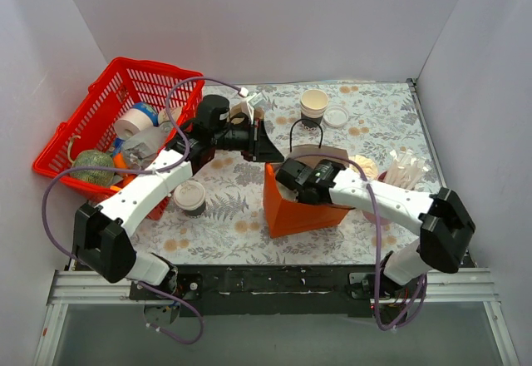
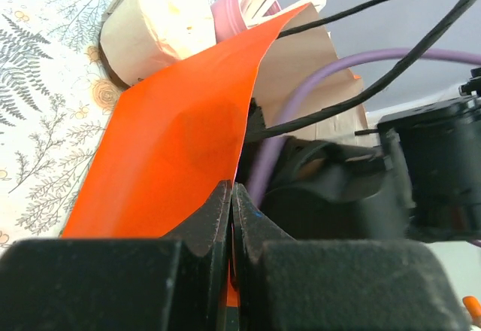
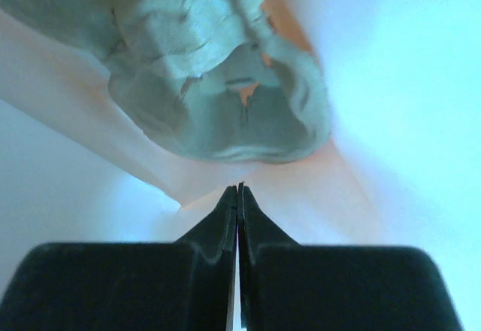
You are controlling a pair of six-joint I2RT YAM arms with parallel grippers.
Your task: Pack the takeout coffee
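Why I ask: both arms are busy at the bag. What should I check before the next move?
1. Left gripper holds the orange bag by its rim: ok, shut on it.
2. Bag upright with its mouth open: ok.
3. Right gripper clear of the bag: not ok, it is inside, shut.
4. Takeout coffee upright and lidded, left of the bag: ok.
5. Room for the cup inside: cannot tell; a grey moulded piece lies there.

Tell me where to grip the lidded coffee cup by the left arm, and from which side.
Grip the takeout coffee around its dark body below the lid, from its right side. It stands upright and round, the left arm lies close along its left, and there is room toward the orange bag.
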